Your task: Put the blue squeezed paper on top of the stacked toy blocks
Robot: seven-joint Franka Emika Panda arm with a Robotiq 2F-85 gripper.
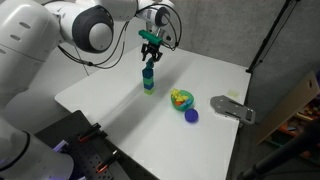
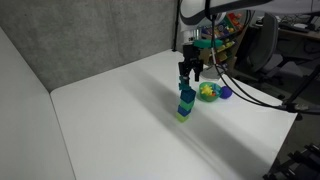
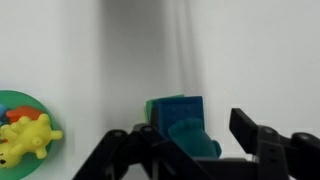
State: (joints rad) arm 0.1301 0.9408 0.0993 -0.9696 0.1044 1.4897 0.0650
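Note:
The stacked toy blocks stand upright on the white table in both exterior views, with the blue cube uppermost. The blue squeezed paper is a teal lump over the blue cube, between my fingers. My gripper hangs straight above the tower. In the wrist view its fingers stand wide apart. The paper lies near one finger and clear of the other.
A yellow-green bowl-like item with a yellow toy and a blue ball lie beside the tower, also visible in an exterior view and, except for the ball, the wrist view. A grey tool lies near the table edge.

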